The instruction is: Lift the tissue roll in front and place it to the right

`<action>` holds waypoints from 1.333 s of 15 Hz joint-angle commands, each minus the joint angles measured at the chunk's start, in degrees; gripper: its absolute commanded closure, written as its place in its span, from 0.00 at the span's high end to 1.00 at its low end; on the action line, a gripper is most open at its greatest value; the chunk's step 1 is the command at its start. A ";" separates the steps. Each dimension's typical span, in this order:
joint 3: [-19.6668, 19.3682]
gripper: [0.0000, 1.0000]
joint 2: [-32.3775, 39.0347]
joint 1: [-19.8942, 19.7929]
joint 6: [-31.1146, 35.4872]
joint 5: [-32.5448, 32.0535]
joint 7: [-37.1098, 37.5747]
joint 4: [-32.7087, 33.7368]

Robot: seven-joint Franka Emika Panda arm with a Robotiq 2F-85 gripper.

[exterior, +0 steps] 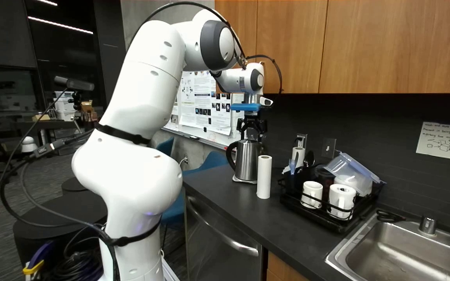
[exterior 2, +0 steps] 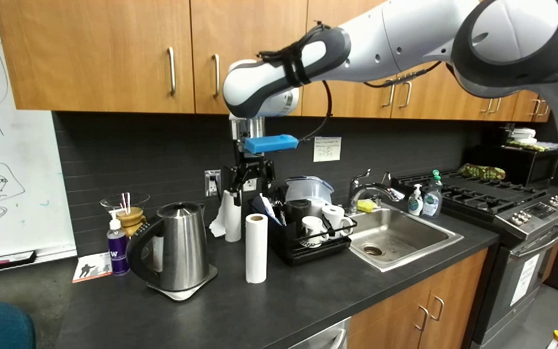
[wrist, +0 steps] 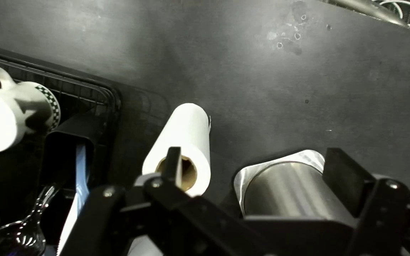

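The front tissue roll is a white paper roll (exterior: 264,176) standing upright on the dark counter, and it also shows in an exterior view (exterior 2: 256,248) beside the kettle. In the wrist view the roll (wrist: 187,131) lies left of centre, its brown core partly covered by one finger. A second white roll (exterior 2: 232,218) stands farther back near the wall. My gripper (exterior 2: 252,186) is open and empty, pointing down above the counter behind the front roll. In the wrist view its fingers (wrist: 255,154) are wide apart, with the kettle seen below between them.
A steel kettle (exterior 2: 182,247) on its base stands beside the front roll. On the roll's other side is a black dish rack (exterior 2: 291,252) with mugs, utensils and a plastic container. A sink (exterior 2: 405,228) lies beyond the rack. Wooden cabinets (exterior 2: 104,53) hang above the counter.
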 commanded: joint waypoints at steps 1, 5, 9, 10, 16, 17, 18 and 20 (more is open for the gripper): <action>-0.42 1.00 1.81 0.81 0.17 -1.25 1.19 0.17; -1.89 1.00 3.44 0.54 0.35 -2.70 2.97 -0.51; -3.16 1.00 4.37 0.29 1.73 -4.60 3.75 0.33; -3.24 1.00 4.39 0.26 2.13 -4.55 3.76 0.76; -2.28 1.00 4.70 0.68 3.65 -3.43 3.09 3.71; -2.10 1.00 5.39 0.72 3.84 -3.13 3.04 4.32; -2.02 1.00 5.66 0.77 3.92 -2.99 3.06 4.69; -2.13 1.00 7.24 0.88 4.12 -3.02 3.29 5.56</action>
